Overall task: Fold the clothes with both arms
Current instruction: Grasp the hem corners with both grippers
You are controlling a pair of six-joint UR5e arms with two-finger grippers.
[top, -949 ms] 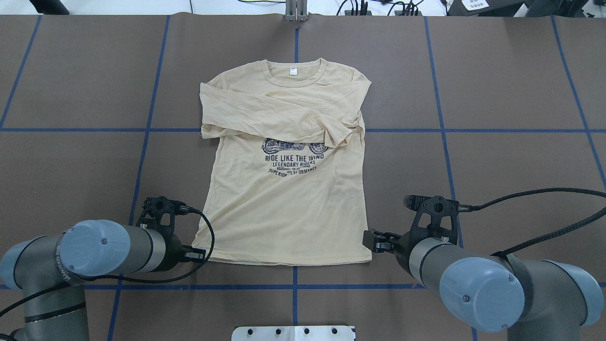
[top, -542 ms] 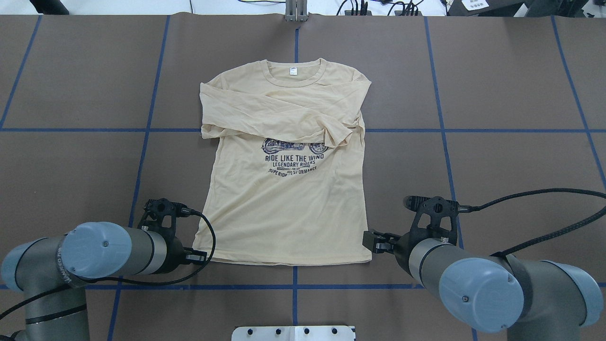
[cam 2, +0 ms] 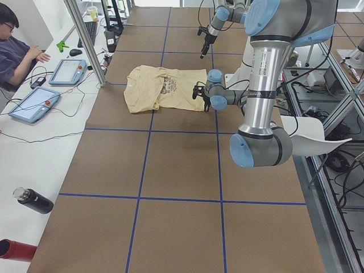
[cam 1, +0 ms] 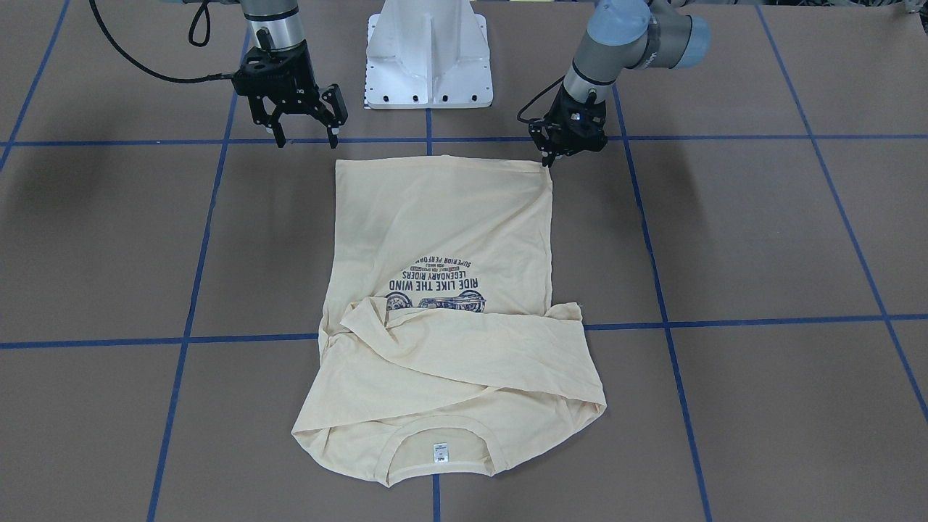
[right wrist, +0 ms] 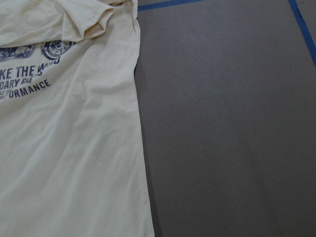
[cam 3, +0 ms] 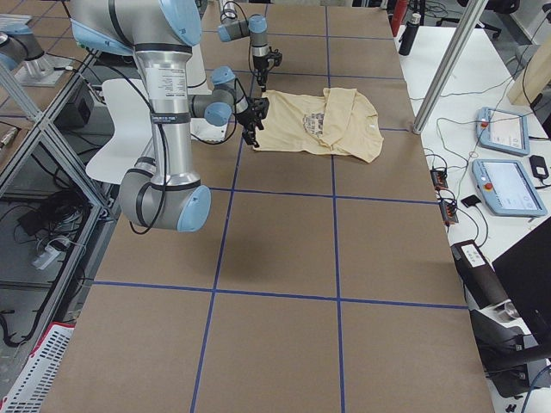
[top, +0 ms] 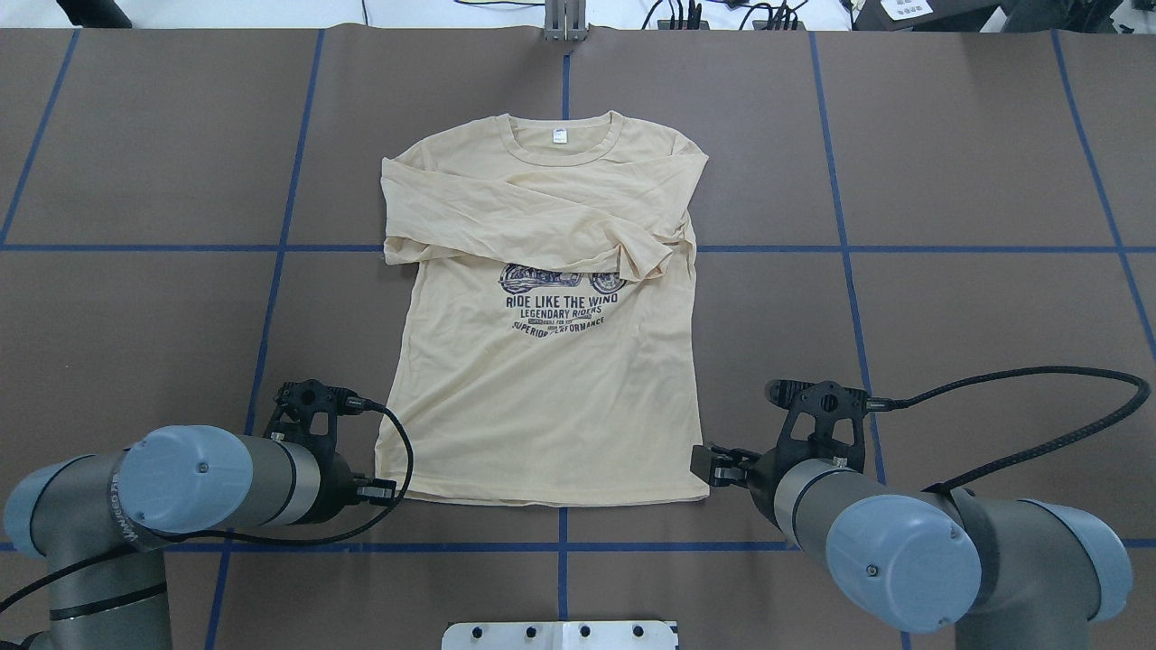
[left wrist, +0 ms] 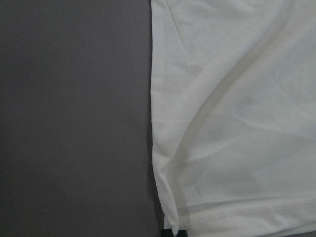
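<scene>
The shirt [top: 542, 397] lies flat at mid-table, print up. Its collar [top: 560, 144] is at 12 o'clock, its hem [top: 551, 499] at 6, and its sleeves [top: 533, 217] are crossed over the chest.

Your left gripper [cam 1: 554, 156] is down at the hem's 7 o'clock corner with its jaws close together. In the wrist view a black fingertip [left wrist: 170, 232] touches the corner, but you cannot tell whether cloth is actually pinched. Your right gripper [cam 1: 307, 138] hangs wide open and empty just beside the 5 o'clock corner, off the fabric.

The step looks like grasping both hem corners. Bring the right gripper onto its corner and take both layers of this thin fabric. Check the left pinch, then lift evenly and carry the hem toward 12, keeping it taut so it lands square.

The bunched sleeve end at 3 o'clock could catch the fold. The left cable [top: 402, 451] loops close to the hem. The base [cam 1: 429, 65] stands at 6 o'clock behind the hem, and a person [cam 2: 14, 51] sits at tablets [cam 2: 68, 71] beyond 12.
</scene>
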